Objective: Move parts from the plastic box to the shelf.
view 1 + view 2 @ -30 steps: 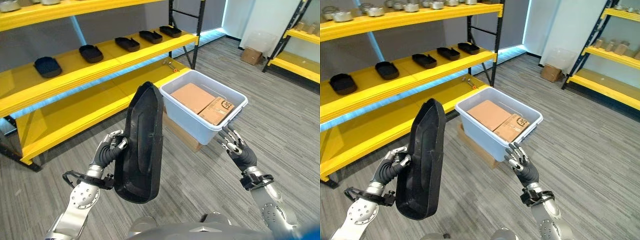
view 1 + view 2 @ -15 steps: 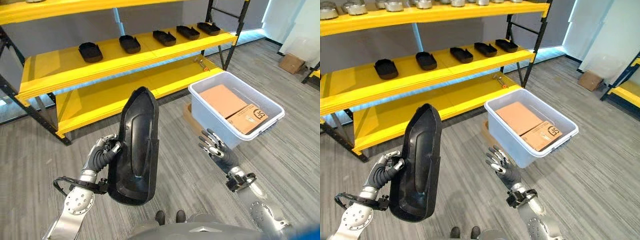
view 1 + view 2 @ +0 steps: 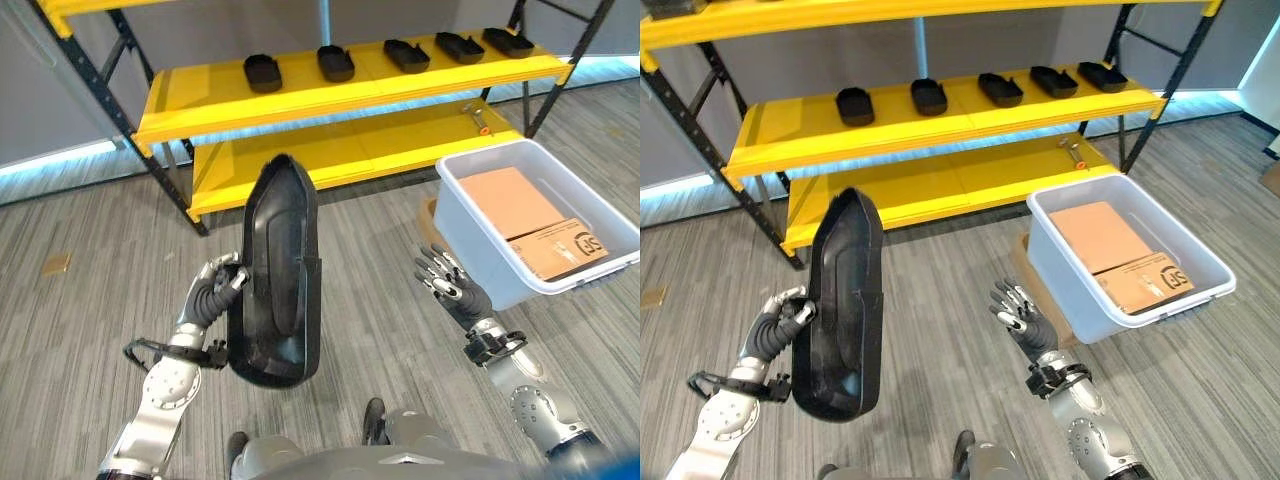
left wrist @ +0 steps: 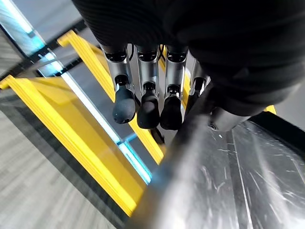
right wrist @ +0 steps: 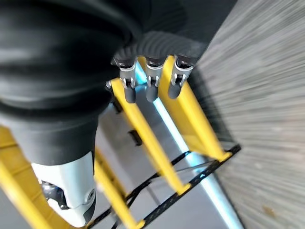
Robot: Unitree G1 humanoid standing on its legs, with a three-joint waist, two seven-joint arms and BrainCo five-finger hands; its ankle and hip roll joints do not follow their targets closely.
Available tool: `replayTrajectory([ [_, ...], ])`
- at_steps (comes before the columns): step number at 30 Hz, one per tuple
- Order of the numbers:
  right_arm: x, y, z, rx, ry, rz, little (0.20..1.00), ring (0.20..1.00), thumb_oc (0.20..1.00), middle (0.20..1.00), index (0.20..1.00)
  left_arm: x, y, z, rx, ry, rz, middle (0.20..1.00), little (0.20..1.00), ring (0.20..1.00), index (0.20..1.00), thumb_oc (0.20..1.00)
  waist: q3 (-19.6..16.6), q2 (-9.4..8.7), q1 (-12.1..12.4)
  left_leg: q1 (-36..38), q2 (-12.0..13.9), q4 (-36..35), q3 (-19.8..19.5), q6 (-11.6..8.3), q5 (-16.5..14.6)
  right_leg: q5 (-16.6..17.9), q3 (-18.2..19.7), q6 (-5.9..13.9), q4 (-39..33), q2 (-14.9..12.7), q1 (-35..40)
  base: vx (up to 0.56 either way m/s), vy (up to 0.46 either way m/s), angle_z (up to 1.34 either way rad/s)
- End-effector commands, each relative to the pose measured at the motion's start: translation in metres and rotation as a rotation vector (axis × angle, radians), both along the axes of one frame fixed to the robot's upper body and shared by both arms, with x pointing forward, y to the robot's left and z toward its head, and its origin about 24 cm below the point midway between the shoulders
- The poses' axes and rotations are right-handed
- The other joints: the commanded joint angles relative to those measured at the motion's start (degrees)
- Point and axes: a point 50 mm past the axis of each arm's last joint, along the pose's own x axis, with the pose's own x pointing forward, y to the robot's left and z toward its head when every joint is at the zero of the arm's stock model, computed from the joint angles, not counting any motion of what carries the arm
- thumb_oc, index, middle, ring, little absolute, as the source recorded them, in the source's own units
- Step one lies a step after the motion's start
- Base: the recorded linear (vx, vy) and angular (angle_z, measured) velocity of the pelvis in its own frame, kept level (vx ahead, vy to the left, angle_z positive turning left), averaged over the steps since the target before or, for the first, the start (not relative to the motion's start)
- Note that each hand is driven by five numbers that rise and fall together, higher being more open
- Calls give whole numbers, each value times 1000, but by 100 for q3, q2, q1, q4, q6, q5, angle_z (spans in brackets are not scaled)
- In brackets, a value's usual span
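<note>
The box [image 3: 470, 235], grey-white plastic, stands on a brown cardboard carton on the floor [image 3: 90, 300] at the robot's right, in front of the yellow shelf [image 3: 300, 95]; inside it lie two flat cardboard cartons [image 3: 510, 198] side by side, one plain, one printed. On the shelf's middle level five black parts [image 3: 262, 71] sit in a row, apart from one another. A sixth, larger black part [image 3: 280, 275] is held upright, its hollow side toward the camera, in the left hand [image 3: 215, 295], whose fingers curl round its edge at about chest height. The right hand [image 3: 450, 290] hovers palm-up just beside the box's near corner, fingers spread and relaxed, holding nothing.
</note>
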Motion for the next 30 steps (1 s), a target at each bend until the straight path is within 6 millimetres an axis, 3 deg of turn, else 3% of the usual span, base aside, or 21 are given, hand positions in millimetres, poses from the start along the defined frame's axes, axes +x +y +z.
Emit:
replayTrajectory([
  [1, -1, 13, 16, 79, -99, -3, 1000, 1000, 1000, 1000, 1000, -8, 9, 40, 27, -176, -13, 200, 200, 200, 200, 200, -97, -32, 74, 143, -62, -1022, 44, -127, 1015, -26, 338, 680, -199, -432, 724, 77, 338, 68],
  [3, -1, 17, 14, 91, -95, -8, 1000, 1000, 1000, 1000, 1000, -5, 8, 40, 48, -172, -25, 200, 200, 200, 200, 200, -122, -62, 176, 154, -297, -825, -223, -117, 575, 161, 444, 838, -343, -621, 876, 109, 314, 49],
  [4, -1, 17, 14, 92, -95, -8, 1000, 1000, 1000, 1000, 1000, -5, 8, 40, 48, -172, -26, 200, 200, 200, 200, 200, -116, -67, 171, 151, -304, -809, -230, -112, 566, 166, 438, 842, -352, -627, 889, 151, 375, 24],
  [5, -3, 19, 14, 105, -95, -7, 1000, 1000, 1000, 1000, 1000, -3, 8, 43, 78, -179, -39, 200, 200, 200, 200, 200, -101, -147, 242, 79, -498, -572, -231, -100, 328, 369, 426, 991, -529, -836, 1133, 117, 425, 42],
  [7, -5, 20, 14, 117, -96, -16, 1000, 1000, 1000, 1000, 1000, 0, 9, 50, 125, -198, -56, 200, 200, 200, 200, 200, -104, -307, 325, -245, -1094, 53, -355, 19, -133, 1002, 364, 1193, -1169, -1315, 1516, 121, 650, 75],
  [8, -3, 27, 13, 133, -94, -11, 1000, 1000, 1000, 1000, 1000, 3, 12, 54, 165, -213, -52, 200, 200, 200, 200, 200, -148, -408, 401, -439, -1530, 431, -409, 191, -490, 1390, 415, 1210, -1434, -1601, 1611, 73, 511, 72],
  [9, -3, 27, 13, 134, -94, -11, 1000, 1000, 1000, 1000, 1000, 3, 12, 54, 167, -213, -52, 200, 200, 200, 200, 200, -158, -432, 403, -478, -1558, 489, -403, 212, -524, 1409, 421, 1229, -1453, -1628, 1604, 75, 479, 65],
  [10, -2, 30, 13, 138, -93, -5, 1000, 1000, 1000, 1000, 1000, 3, 14, 55, 183, -218, -43, 200, 200, 200, 200, 200, -172, -464, 432, -508, -1677, 574, -391, 307, -645, 1669, 480, 1224, -1479, -1704, 1576, 71, 352, 26],
  [11, 0, 36, 14, 150, -100, 6, 1000, 1000, 1000, 1000, 1000, 3, 15, 57, 195, -226, -36, 200, 200, 200, 200, 200, -186, -463, 444, -466, -1827, 551, -362, 473, -749, 2153, 554, 1171, -1407, -1819, 1463, 69, 345, 9],
  [12, 0, 36, 14, 150, -100, 7, 1000, 1000, 1000, 1000, 1000, 3, 15, 57, 195, -226, -35, 200, 200, 200, 200, 200, -196, -475, 449, -471, -1840, 543, -347, 484, -744, 2168, 572, 1180, -1412, -1833, 1445, 87, 402, -30],
  [13, 0, 38, 14, 158, -101, 12, 1000, 1000, 1000, 1000, 1000, 1, 17, 58, 205, -231, -28, 200, 200, 200, 200, 200, -207, -450, 467, -368, -1947, 456, -293, 569, -762, 2472, 625, 1175, -1329, -1911, 1362, 70, 302, -33],
  [15, -2, 43, 13, 170, -92, 28, 1000, 1000, 1000, 1000, 1000, 0, 17, 58, 215, -232, -28, 200, 200, 200, 200, 200, -160, -351, 478, -169, -2121, 346, -268, 722, -840, 2763, 649, 1133, -1072, -2024, 1250, 107, 449, -37],
  [16, -3, 45, 13, 178, -92, 37, 1000, 1000, 1000, 1000, 1000, 0, 17, 57, 216, -232, -29, 200, 200, 200, 200, 200, -137, -300, 458, -107, -2186, 287, -248, 797, -813, 2720, 627, 1069, -882, -2056, 1185, 111, 451, -28],
  [17, -4, 45, 12, 184, -85, 42, 1000, 1000, 1000, 1000, 1000, 0, 17, 56, 224, -222, -30, 200, 200, 200, 200, 200, -122, -245, 441, -27, -2231, 234, -230, 844, -828, 2539, 638, 1005, -680, -1973, 1127, 197, 519, -11],
  [19, -5, 43, 12, 177, -87, 52, 1000, 1000, 1000, 1000, 1000, 2, 14, 53, 213, -215, -45, 200, 200, 200, 200, 200, -54, -136, 271, 308, -2348, -46, -298, 937, -829, 1774, 788, 827, -393, -1227, 579, 251, 472, -12],
  [22, -4, 37, 14, 157, -99, 42, 1000, 1000, 1000, 1000, 1000, 4, 8, 49, 190, -203, -61, 200, 200, 200, 200, 200, 115, -111, 122, 557, -2497, -174, -365, 950, -860, 1561, 664, 749, -704, -862, 155, 146, 155, 30],
  [25, -3, 31, 17, 140, -116, 26, 1000, 1000, 1000, 1000, 1000, 7, 2, 43, 157, -189, -79, 200, 200, 200, 200, 200, 310, -158, -70, 765, -2691, -13, -549, 902, -1093, 1862, 766, 946, -1730, -785, 10, 321, 12, 103],
  [26, -1, 28, 19, 129, -125, 11, 1000, 1000, 1000, 1000, 1000, 8, -3, 42, 135, -188, -102, 200, 200, 200, 200, 200, 353, -221, -149, 872, -2773, 237, -640, 854, -1385, 2082, 939, 1112, -2213, -863, -11, 398, -148, 109],
  [29, -1, 28, 21, 137, -134, -1, 1000, 1000, 1000, 1000, 1000, 8, -6, 39, 117, -180, -113, 200, 200, 200, 200, 200, 328, -273, -202, 940, -2728, 506, -751, 793, -1679, 2294, 1147, 1226, -2395, -984, 23, 386, -258, 55],
  [30, -3, 28, 18, 147, -121, -19, 1000, 1000, 1000, 1000, 1000, 10, -10, 35, 94, -175, -113, 200, 200, 200, 200, 200, 75, -414, -203, 1150, -2627, 454, -852, 690, -1915, 2342, 1308, 1296, -2307, -995, 138, 334, -263, 33],
])
